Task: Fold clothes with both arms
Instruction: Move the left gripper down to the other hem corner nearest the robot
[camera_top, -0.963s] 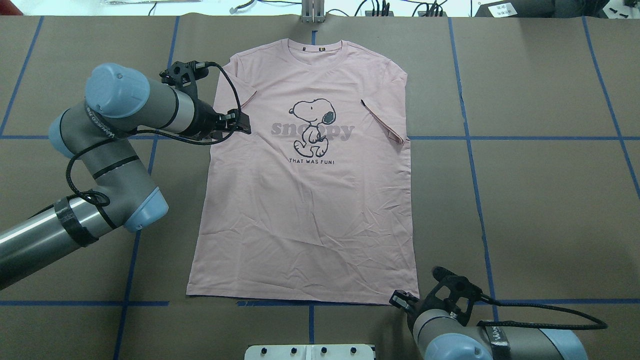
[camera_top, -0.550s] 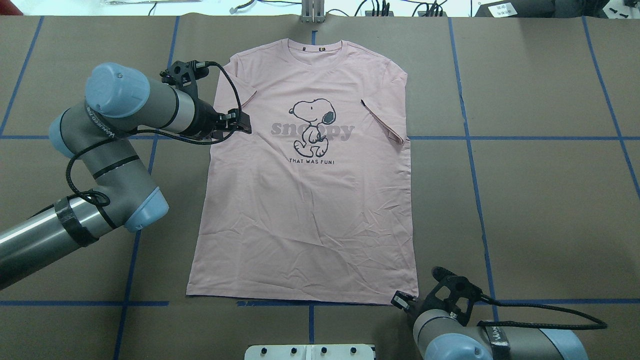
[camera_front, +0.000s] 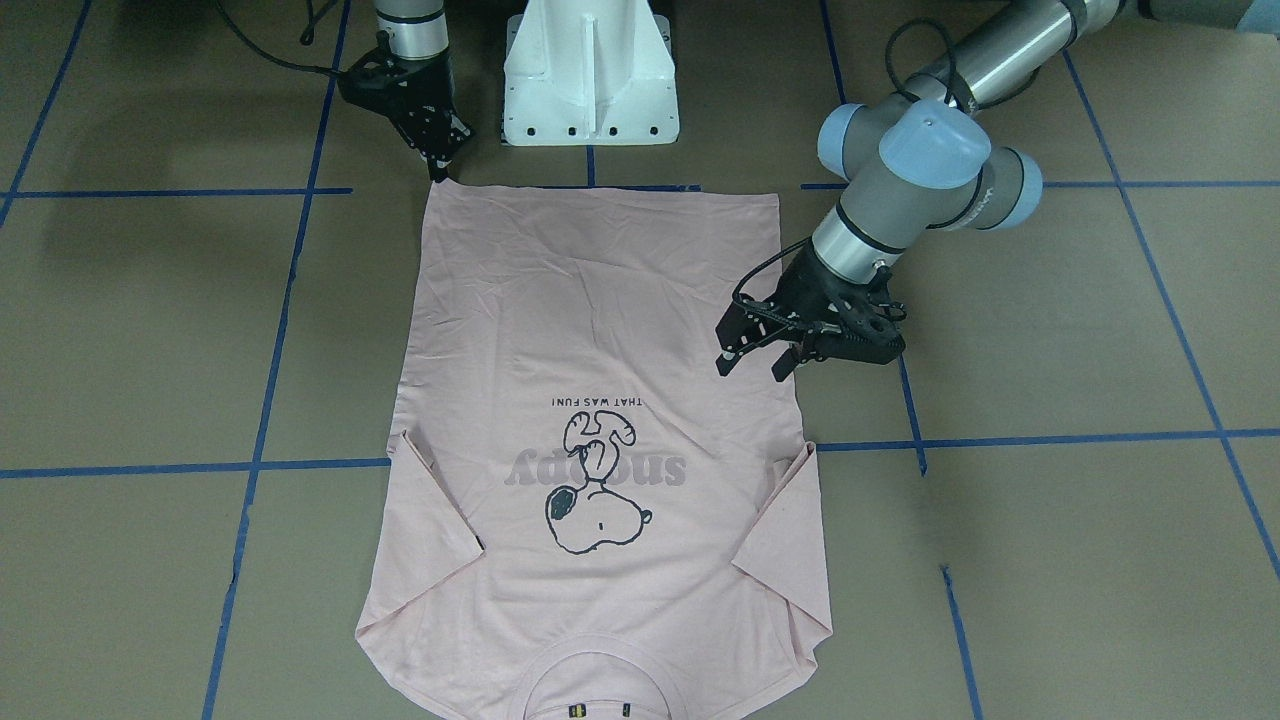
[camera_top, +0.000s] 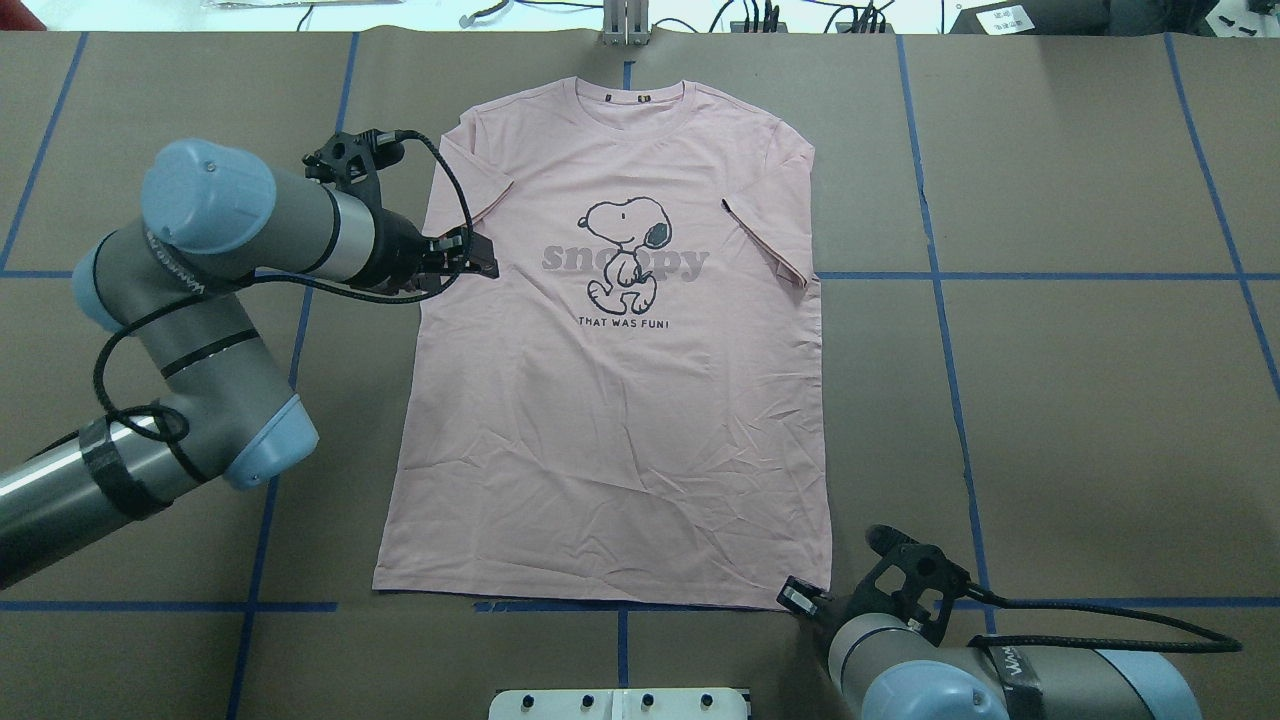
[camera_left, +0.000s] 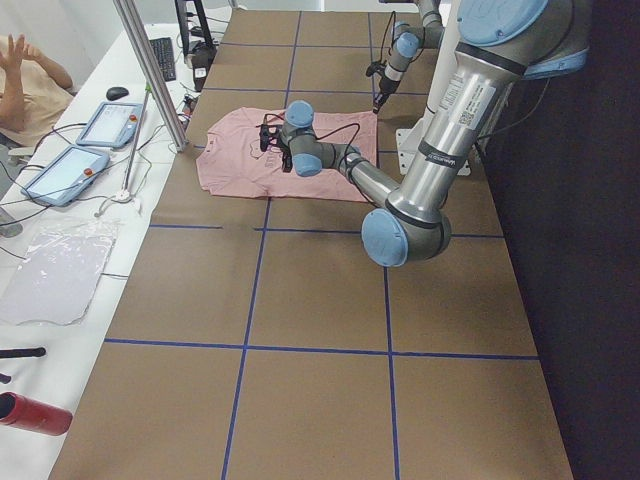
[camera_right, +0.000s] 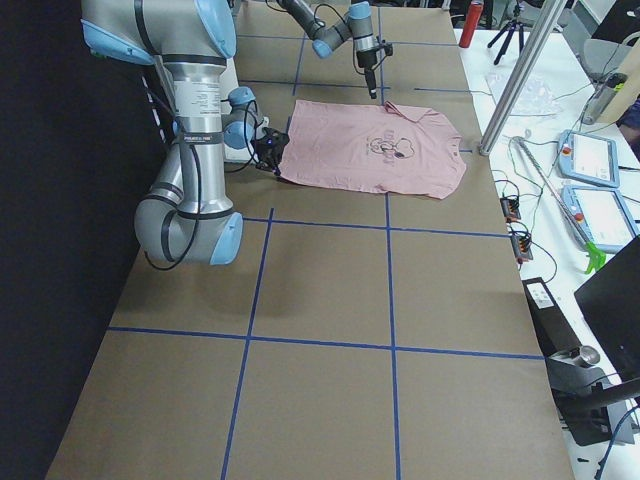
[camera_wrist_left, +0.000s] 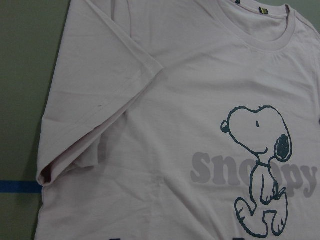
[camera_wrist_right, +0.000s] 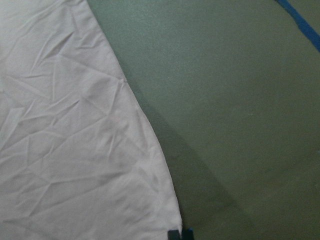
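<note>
Seemingly lining up grasps on the flat shirt: left gripper spread open mid-left by the sleeve, right gripper at the lower-right hem corner, jaws shut; next, probably pinching with the left and lifting both together.

The T-shirt is seen in pale pink, printed with a dog drawn in dark outline with a dark ear, with grey lettering set across it and a line of small dark lettering beneath. The table is covered in plain brown and crossed by a grid of blue tape lines, and a white base is set at its edge on the robot's side. The left arm and the right arm are finished in grey and silver with light blue joint caps, and black is used for the cables, the left gripper and the right gripper.
</note>
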